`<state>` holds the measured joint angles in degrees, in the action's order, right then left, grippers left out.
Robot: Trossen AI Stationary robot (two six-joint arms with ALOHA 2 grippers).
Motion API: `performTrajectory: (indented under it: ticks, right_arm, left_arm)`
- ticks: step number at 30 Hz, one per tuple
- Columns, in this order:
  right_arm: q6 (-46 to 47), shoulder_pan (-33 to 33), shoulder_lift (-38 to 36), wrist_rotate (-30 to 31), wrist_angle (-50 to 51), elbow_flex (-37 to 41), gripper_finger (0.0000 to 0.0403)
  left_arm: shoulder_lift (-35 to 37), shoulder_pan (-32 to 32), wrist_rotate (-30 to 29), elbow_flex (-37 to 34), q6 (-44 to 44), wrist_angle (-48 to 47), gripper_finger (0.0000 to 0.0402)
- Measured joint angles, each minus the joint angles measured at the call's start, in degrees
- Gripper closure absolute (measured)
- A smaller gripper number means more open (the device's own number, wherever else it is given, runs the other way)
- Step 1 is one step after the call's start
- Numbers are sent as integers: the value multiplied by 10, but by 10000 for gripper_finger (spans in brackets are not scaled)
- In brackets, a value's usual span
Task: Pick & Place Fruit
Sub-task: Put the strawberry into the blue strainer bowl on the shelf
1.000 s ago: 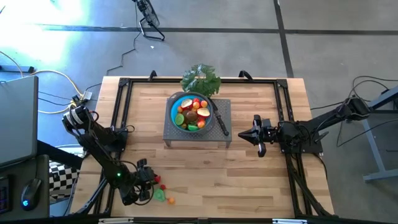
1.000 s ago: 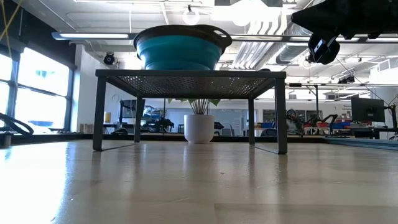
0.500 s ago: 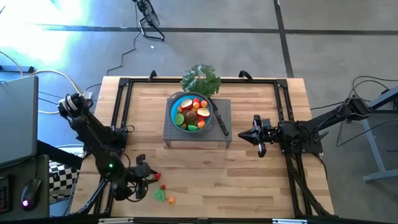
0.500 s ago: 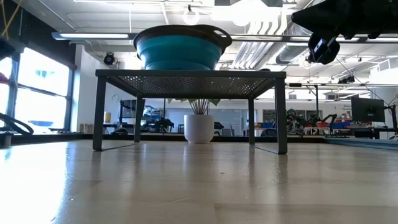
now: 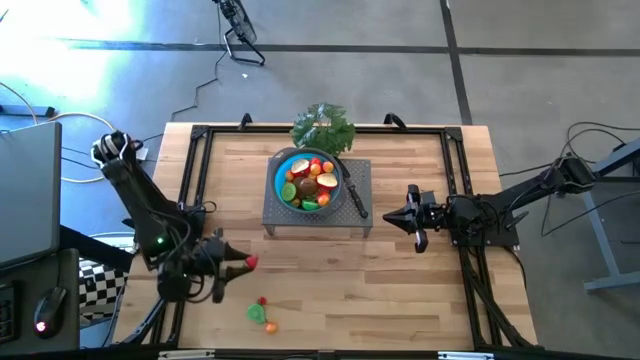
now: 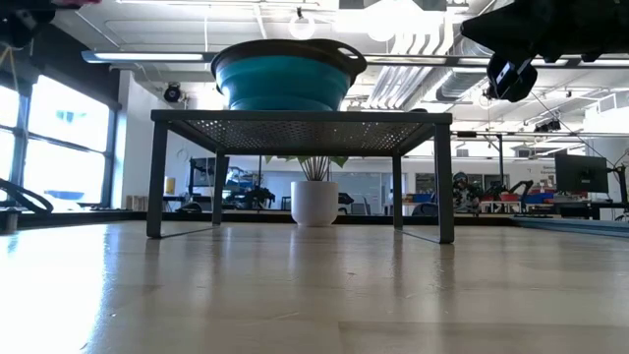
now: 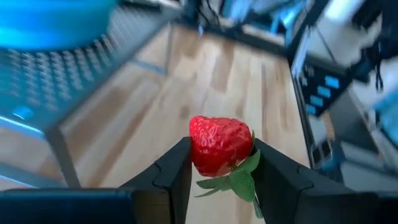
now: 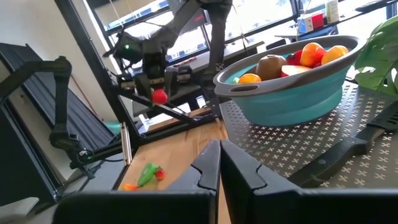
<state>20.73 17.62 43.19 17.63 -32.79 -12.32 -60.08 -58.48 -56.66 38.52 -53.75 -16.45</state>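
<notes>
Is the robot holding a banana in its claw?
No, the left gripper is pinching a red strawberry with green leaves.

**Colours on and around the blue bowl**

The bowl [image 5: 308, 180] is bright blue with a dark rim, and the fruit [image 5: 310, 183] heaped in it is red, orange, yellow, green, brown and cream. Under the bowl, the stand [image 5: 360, 215] is grey metal with a perforated cross pattern. Behind the bowl, the leafy bunch [image 5: 323, 127] is deep green. The desk [image 5: 420, 300] is pale wood in plank stripes. The left pincer [image 7: 221, 163] is black around a red strawberry [image 7: 219, 144] with green leaves. Far from the bowl, three loose pieces [image 5: 263, 313] are red, green and orange.
</notes>
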Motion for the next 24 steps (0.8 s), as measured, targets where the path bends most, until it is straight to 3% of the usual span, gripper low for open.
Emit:
performTrajectory:
  ticks: [3,7,15,24]
  right_arm:
    - [0,0,0,3,1,0,399]
    - [-28,0,0,4,2,0,399]
    - [-70,0,0,16,4,0,399]
    - [-71,0,0,20,10,0,399]
  left_arm:
    - [22,6,-42,0,10,3,265]
    - [36,54,-49,0,65,48,265]
    - [39,194,-9,0,241,193,265]
    - [50,338,100,0,293,235,265]
